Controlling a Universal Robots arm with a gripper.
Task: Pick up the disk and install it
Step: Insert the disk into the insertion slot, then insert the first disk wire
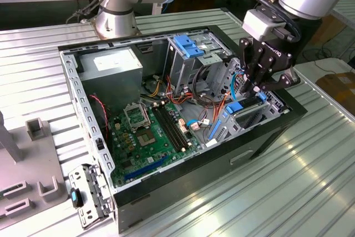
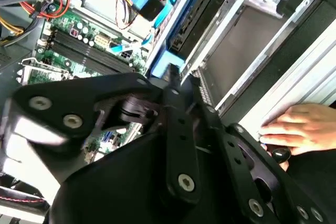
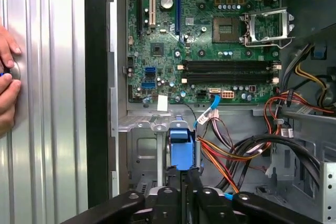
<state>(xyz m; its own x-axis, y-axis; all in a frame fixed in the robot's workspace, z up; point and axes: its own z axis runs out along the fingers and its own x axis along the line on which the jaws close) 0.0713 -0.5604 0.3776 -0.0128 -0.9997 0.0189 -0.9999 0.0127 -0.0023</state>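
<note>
A ribbed, silvery metal surface [image 1: 266,192] carries an open computer case [image 1: 183,187] at the centre of the exterior view, a grey fixture plate [image 1: 33,165] at lower left and the arm's base [image 1: 113,23] at upper left. In the first wrist view a person's hand [image 3: 8,77] rests on its ribs.

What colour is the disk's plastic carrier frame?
Bright blue, clearest on the flat rectangular disk in the first wrist view.

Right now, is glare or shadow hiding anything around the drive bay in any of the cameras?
Exterior view: glare streaks the ribbed table, while inside the case light is even. Second wrist view: the table beside the hand is washed out white. First wrist view: the motherboard and the disk are evenly lit, with no glare on either.
</note>
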